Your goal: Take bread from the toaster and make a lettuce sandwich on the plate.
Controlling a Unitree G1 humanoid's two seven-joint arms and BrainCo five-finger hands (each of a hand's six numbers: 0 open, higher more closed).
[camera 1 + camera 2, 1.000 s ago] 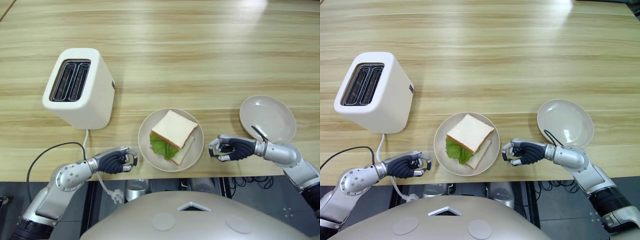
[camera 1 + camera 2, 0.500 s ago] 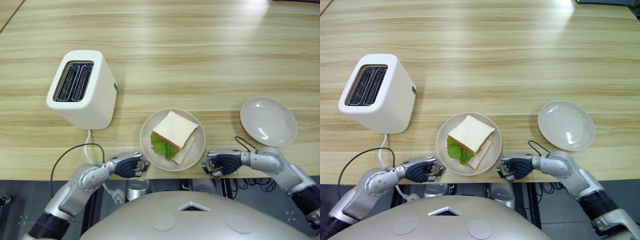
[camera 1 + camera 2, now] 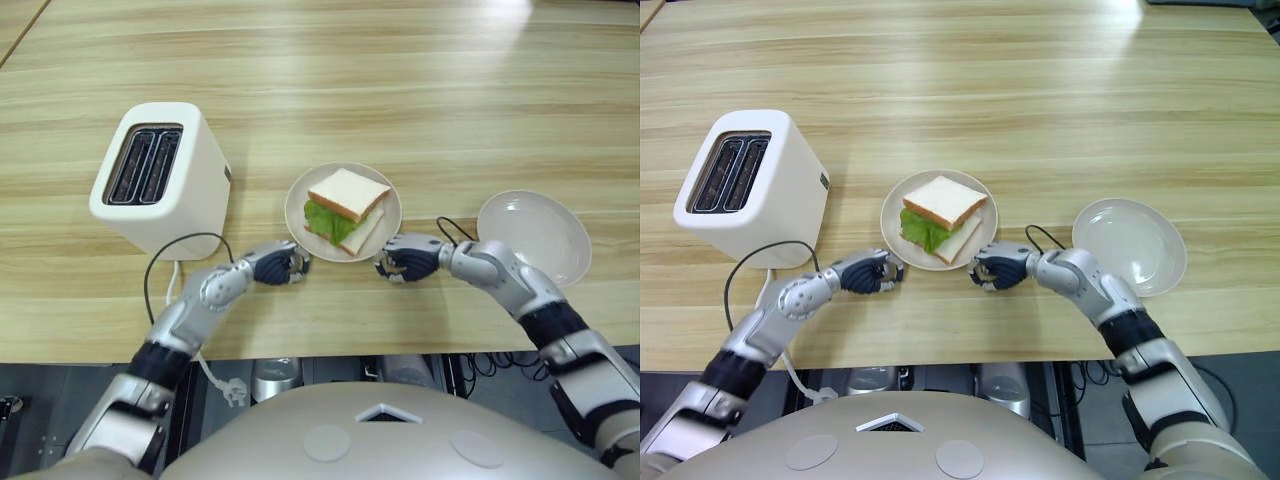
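Left eye view: sandwich assembled, sits on plate mid-table, right of toaster. L hand and R hand both curled tight at plate's near rim, apparently holding nothing. Risks: uneven shove spins plate, top slice slides off lettuce; L forearm snags cord.

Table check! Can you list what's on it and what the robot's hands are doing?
Surface: light wooden table.
Job's things: white two-slot toaster, slots empty; bread-and-lettuce sandwich on round beige plate.
Clutter: second round beige plate, empty, at right.
Hands: left hand and right hand curled, either side of the sandwich plate, holding nothing.
Cables: white toaster cord off near edge; black left-wrist cable; black right-wrist cable.
Surroundings: dark floor below table edge.
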